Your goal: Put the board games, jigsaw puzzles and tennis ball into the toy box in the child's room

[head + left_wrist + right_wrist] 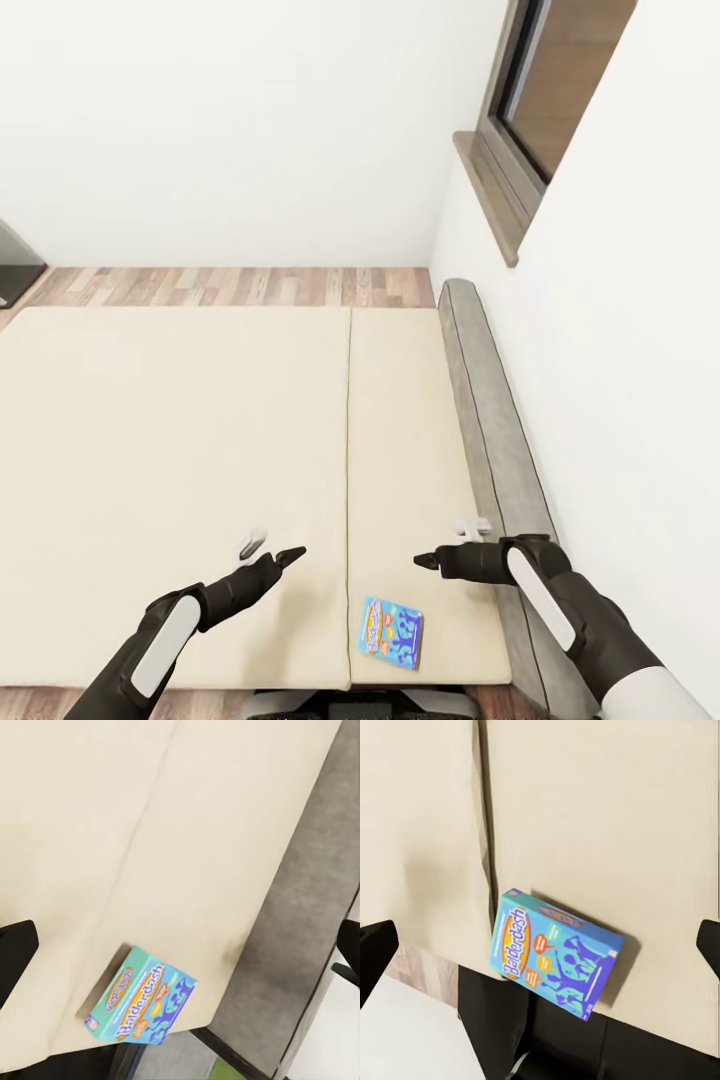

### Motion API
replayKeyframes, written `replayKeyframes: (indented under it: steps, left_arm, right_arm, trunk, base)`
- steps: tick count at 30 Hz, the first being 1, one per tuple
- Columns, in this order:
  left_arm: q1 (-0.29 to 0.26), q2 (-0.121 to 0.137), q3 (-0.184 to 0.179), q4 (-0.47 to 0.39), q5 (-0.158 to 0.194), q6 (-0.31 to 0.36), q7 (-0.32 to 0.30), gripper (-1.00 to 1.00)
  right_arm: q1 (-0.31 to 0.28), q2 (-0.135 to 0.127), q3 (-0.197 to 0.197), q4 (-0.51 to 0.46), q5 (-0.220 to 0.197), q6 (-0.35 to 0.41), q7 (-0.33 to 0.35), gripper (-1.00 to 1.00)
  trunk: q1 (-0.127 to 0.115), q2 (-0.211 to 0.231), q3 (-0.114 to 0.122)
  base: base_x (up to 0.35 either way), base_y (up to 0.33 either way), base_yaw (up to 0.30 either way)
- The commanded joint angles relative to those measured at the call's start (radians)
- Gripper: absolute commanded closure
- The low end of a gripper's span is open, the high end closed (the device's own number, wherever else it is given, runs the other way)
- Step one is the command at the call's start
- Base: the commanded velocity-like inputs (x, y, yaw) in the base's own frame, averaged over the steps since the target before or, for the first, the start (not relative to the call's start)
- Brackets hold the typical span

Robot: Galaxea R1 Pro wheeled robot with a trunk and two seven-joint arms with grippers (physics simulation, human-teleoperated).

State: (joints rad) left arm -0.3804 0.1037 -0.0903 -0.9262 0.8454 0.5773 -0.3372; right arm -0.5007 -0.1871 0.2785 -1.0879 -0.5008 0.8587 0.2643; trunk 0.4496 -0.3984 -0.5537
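Here, one blue board game (pixel 391 631) is seen lying flat on the beige mattress of the bed (pixel 180 450), close to the near edge and just right of the seam between the two mattress parts; in the right wrist view (pixel 553 951) one corner is seen reaching the mattress edge. The rest of the mattress is bare. The grey headboard (pixel 490 430) is set along the white wall at right. The left gripper (pixel 268 554) and right gripper (pixel 452 541) are held above the mattress, well apart, on either side of the box and beyond it; both sets of jaws are spread wide, nothing held. One fingertip of each is hard to make out against the mattress.
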Motion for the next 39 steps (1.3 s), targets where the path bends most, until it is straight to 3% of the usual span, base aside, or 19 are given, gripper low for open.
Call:
replayKeyframes:
  steps: [1,23,34,39]
  left_arm:
    - [0.0,0.001,-0.001,0.0,0.005,0.004,0.0,-1.0]
    - [-0.007,-0.002,-0.007,0.021,0.004,0.003,0.005,-1.0]
    - [-0.041,-0.003,-0.008,0.043,0.006,0.004,0.005,-1.0]
    - [-0.086,-0.004,-0.009,0.075,0.008,0.013,0.003,-1.0]
  right_arm:
    - [-0.001,-0.001,0.001,-0.001,0.006,0.003,0.005,-1.0]
    - [-0.001,0.006,0.002,0.0,0.004,-0.004,-0.018,-1.0]
    - [-0.001,0.007,0.002,0.0,0.005,-0.004,-0.019,-1.0]
    - [-0.001,0.008,0.002,0.0,0.006,-0.004,-0.019,-1.0]
  trunk:
    - [0.0,-0.002,-0.003]
    - [0.0,-0.002,-0.038]
    - [0.0,-0.002,-0.056]
    - [0.0,-0.002,-0.064]
  base:
    - [0.0,0.0,0.0]
    - [0.0,0.0,0.0]
    - [0.0,0.0,0.0]
    - [0.0,0.0,0.0]
